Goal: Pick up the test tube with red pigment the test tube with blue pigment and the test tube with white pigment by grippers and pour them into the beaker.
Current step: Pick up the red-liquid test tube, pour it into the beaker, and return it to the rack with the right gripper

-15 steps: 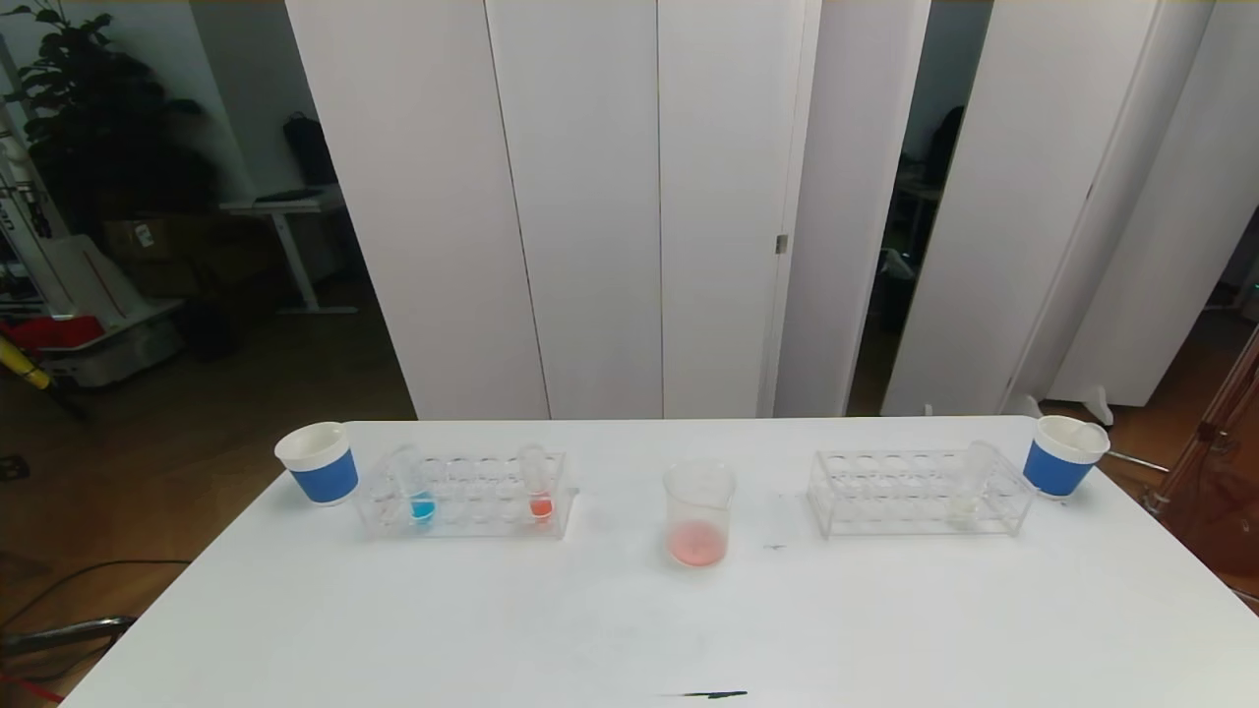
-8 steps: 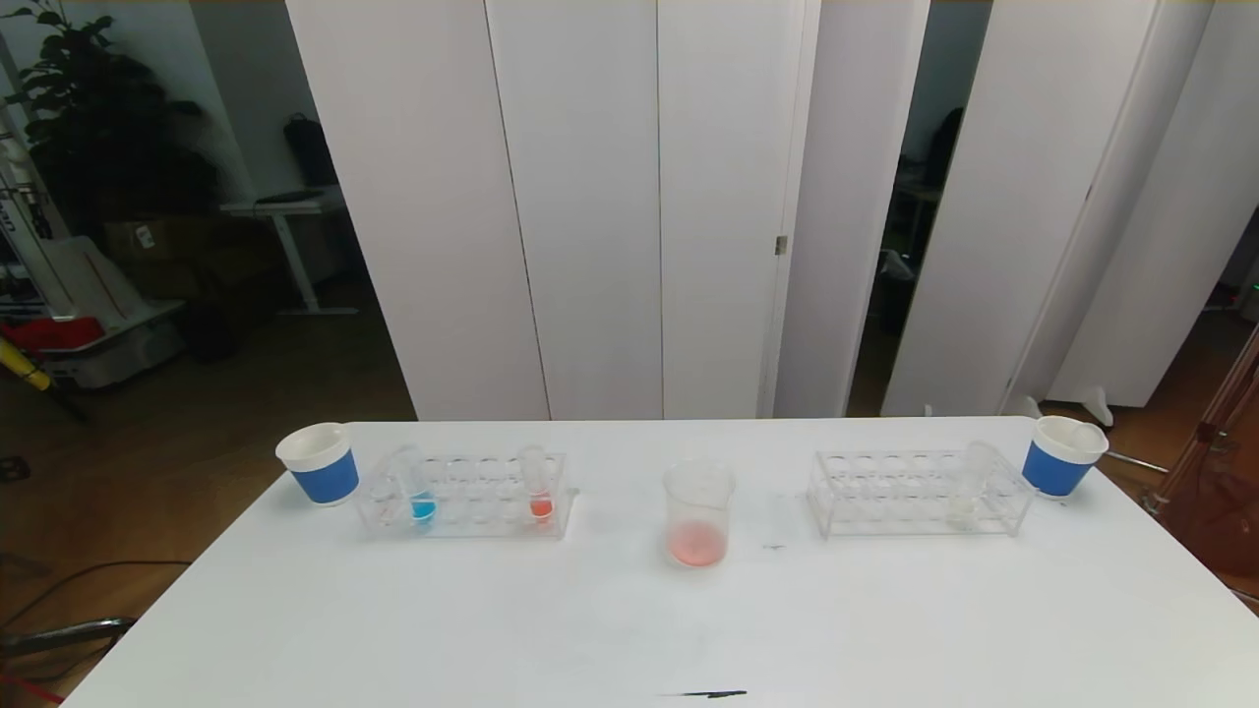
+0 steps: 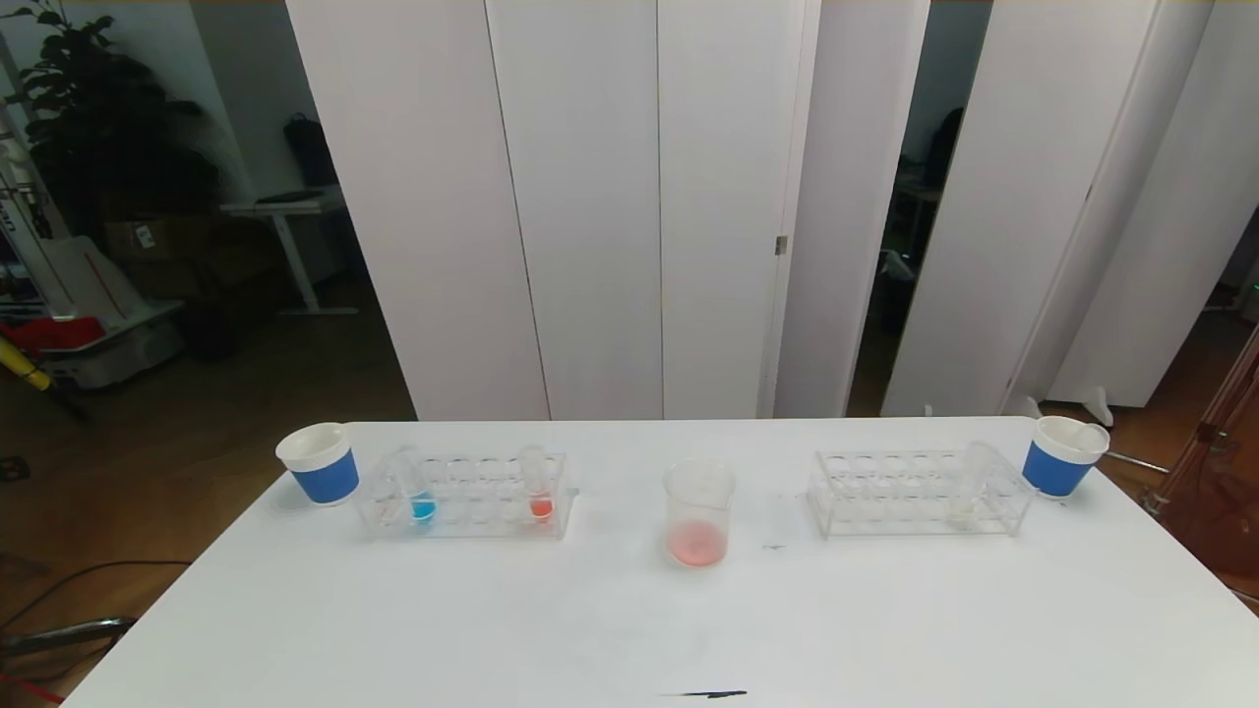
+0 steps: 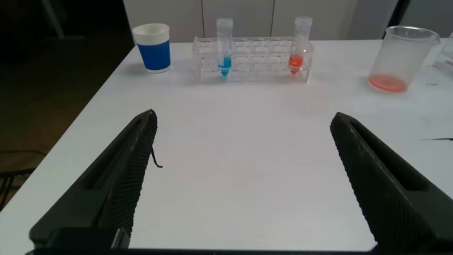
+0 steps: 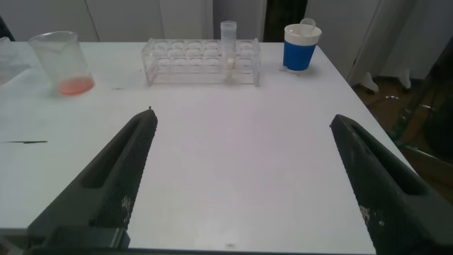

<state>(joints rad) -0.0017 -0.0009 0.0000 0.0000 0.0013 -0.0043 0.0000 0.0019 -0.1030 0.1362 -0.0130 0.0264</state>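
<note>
At the near edge of the white table (image 3: 629, 629), both arms sit parked and out of the head view: the left gripper (image 4: 241, 177) hangs with its claw spread wide and empty over the bare tabletop, and the right gripper (image 5: 244, 180) does the same on its side. A short dark mark (image 3: 710, 695) lies at six o'clock, close to the edge. Farther out, at twelve o'clock, the beaker (image 3: 699, 513) stands upright with a shallow red-pink layer in its bottom. At about ten o'clock the left rack (image 3: 464, 496) holds the test tube with blue pigment (image 3: 421, 490) upright near its outer end and a tube with red-orange liquid (image 3: 538, 485) near its inner end. At about two o'clock the right rack (image 3: 917, 494) carries the test tube with white pigment (image 3: 970, 481) toward its outer end. Just beyond each rack's outer end stands a blue paper cup: the left cup (image 3: 319, 462) and the right cup (image 3: 1061, 456).
</note>
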